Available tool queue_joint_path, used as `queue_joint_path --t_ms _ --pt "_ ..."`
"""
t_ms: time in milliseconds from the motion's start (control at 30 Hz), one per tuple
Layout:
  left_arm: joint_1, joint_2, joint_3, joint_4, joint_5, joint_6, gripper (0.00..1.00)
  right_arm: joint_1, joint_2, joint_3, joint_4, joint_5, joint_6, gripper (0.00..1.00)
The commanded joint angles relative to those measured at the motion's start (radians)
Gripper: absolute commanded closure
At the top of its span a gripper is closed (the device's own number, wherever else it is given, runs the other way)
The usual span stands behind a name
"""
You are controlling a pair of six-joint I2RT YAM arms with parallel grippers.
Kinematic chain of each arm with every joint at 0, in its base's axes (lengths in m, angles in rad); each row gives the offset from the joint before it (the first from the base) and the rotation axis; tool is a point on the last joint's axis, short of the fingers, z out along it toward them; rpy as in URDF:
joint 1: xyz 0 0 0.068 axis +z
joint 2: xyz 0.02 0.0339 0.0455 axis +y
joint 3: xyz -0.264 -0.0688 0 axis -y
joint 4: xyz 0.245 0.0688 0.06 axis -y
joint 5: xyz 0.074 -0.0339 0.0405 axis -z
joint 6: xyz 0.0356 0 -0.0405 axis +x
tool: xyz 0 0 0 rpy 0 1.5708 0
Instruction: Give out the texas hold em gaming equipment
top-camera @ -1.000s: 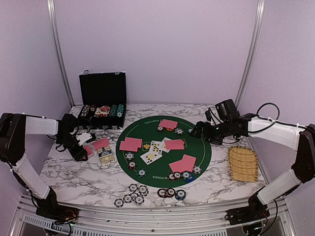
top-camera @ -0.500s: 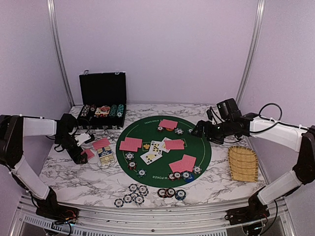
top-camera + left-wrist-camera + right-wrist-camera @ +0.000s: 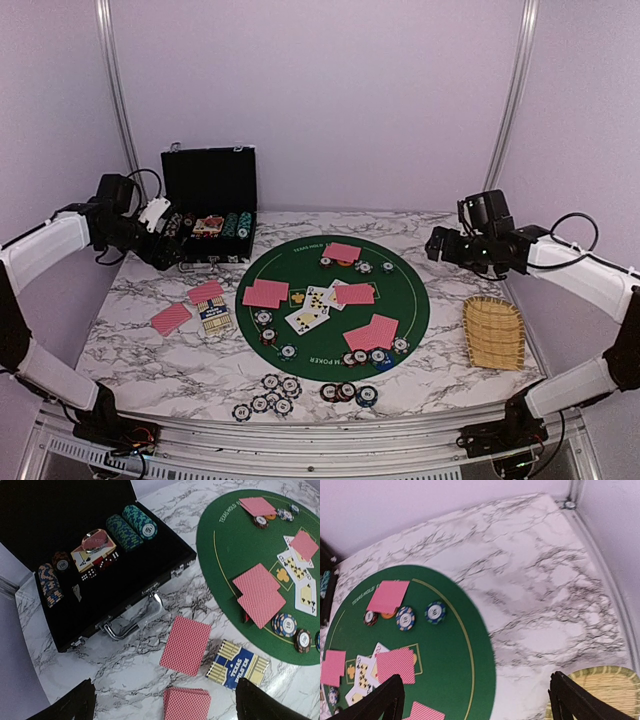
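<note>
The left wrist view looks into the black hinged case (image 3: 30, 525) and shows ridged rows of teal chips (image 3: 132, 526) that the top view blurs. Only the top view shows the loose chips (image 3: 268, 395) on the veined marble worktop (image 3: 150, 360) in front of the round green felt mat (image 3: 400, 295). The right wrist view catches the ribbed weave of the yellow tray (image 3: 600, 685) right of the mat. Red-backed cards (image 3: 265, 294) lie flat on the mat. The left gripper (image 3: 167, 705), a second ago low on the card pile (image 3: 172, 318) left of the mat, now hangs spread and empty by the case, with the pile on the worktop. The right gripper (image 3: 477, 700), also wide and empty, has drawn back from the mat's right edge.
</note>
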Motion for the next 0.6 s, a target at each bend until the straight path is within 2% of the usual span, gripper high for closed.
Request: queue_joint_path --t_ms 0,200,267,433,567 --pt "0.0 -0.028 -0.1 0.227 0.06 -0.199 0.01 -0.03 -0.081 -0.075 0.148 0.385 -0.06 0.01" --pt "0.001 -0.081 -0.355 0.694 -0.041 -0.316 0.01 -0.033 -0.201 -0.469 0.722 0.643 -0.284 0.01" --pt "0.0 -0.083 -0.423 0.797 -0.049 -0.32 0.01 -0.034 -0.222 -0.569 0.869 0.708 -0.319 0.01" --pt "0.003 -0.05 -0.551 1.014 -0.115 -0.359 0.01 -0.07 -0.254 -0.743 1.113 0.72 -0.323 0.01" --pt "0.011 -0.033 -0.664 1.216 -0.125 -0.357 0.01 -0.08 -0.224 -0.838 1.326 0.724 -0.394 0.01"
